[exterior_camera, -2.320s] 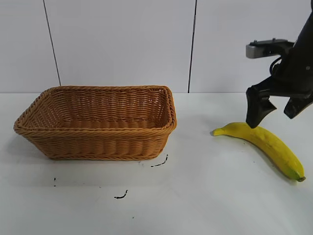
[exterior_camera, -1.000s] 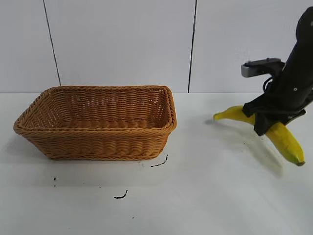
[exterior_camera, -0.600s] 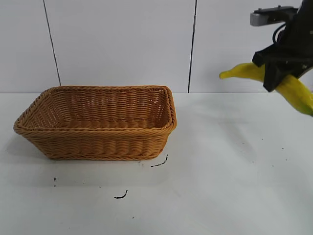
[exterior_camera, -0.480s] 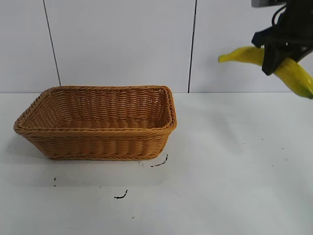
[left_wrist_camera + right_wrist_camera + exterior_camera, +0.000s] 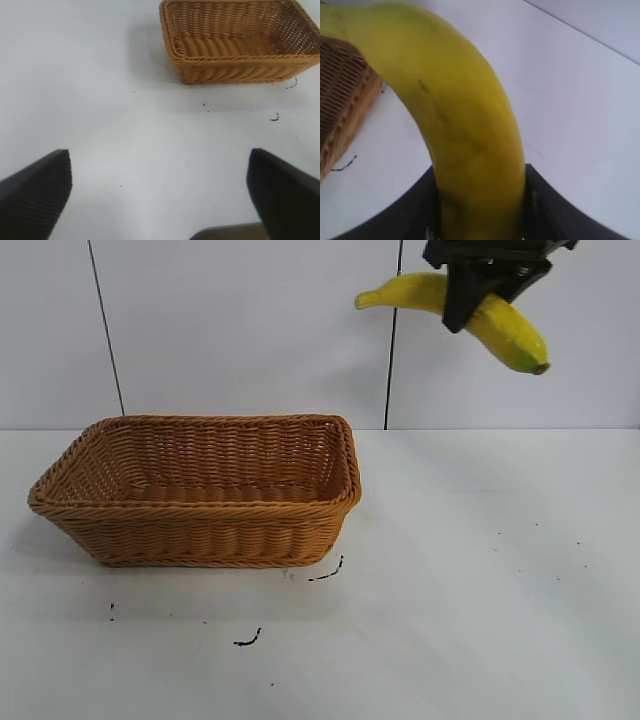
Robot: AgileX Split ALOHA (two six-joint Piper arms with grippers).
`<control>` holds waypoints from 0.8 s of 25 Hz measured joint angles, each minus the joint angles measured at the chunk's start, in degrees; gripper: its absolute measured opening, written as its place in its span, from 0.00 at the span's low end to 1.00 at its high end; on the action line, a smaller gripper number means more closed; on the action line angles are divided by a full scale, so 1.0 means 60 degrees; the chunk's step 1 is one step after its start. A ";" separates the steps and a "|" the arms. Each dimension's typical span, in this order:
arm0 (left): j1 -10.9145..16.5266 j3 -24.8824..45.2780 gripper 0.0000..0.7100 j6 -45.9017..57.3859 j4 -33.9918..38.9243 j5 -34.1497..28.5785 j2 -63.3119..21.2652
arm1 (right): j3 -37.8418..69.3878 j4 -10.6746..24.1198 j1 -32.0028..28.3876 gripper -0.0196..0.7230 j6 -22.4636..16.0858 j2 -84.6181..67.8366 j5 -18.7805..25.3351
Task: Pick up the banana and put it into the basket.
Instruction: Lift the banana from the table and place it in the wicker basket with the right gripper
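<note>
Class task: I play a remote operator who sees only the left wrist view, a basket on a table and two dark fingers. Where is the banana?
Observer: The banana is high in the air, right of the basket in the exterior view, not above it.
Operator: Is it held?
Observer: Yes, the right gripper is clamped around its middle, both ends sticking out.
Operator: Which end hangs lower?
Observer: The greenish dark tip, pointing away from the basket.
Operator: Anything in the basket?
Observer: Nothing visible inside it.
</note>
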State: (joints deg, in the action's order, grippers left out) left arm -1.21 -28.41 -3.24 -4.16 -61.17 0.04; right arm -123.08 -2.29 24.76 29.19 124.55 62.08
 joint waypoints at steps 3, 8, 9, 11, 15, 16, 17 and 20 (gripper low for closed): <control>0.0000 0.0000 0.97 0.0000 0.0000 0.0000 0.0000 | -0.0069 -0.0010 0.0764 0.43 0.0859 0.0287 -0.0835; 0.0000 0.0000 0.97 0.0000 0.0000 0.0000 0.0000 | -0.0089 0.0000 0.1621 0.43 0.1747 0.1031 -0.2414; 0.0000 0.0000 0.97 0.0000 0.0000 0.0000 0.0000 | -0.0089 0.0008 0.1681 0.43 0.1795 0.1202 -0.2671; 0.0000 0.0000 0.97 0.0000 0.0000 0.0000 0.0000 | -0.0089 0.0040 0.1714 0.43 0.1842 0.1511 -0.3193; 0.0000 0.0000 0.97 0.0000 0.0000 0.0000 0.0000 | -0.0089 0.0077 0.1714 0.43 0.1861 0.2117 -0.3834; 0.0000 0.0000 0.97 0.0000 0.0000 0.0000 0.0000 | -0.0089 0.0077 0.1714 0.43 0.1867 0.2259 -0.3976; 0.0000 0.0000 0.97 0.0000 0.0000 0.0000 0.0000 | -0.0089 0.0077 0.1714 0.43 0.1867 0.2368 -0.4067; 0.0000 0.0000 0.97 0.0000 0.0000 0.0000 0.0000 | -0.0089 0.0104 0.1714 0.43 0.1867 0.2686 -0.4188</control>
State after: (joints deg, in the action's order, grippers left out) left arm -1.21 -28.41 -3.24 -4.16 -61.17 0.04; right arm -123.62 -1.67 35.05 40.40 140.67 36.95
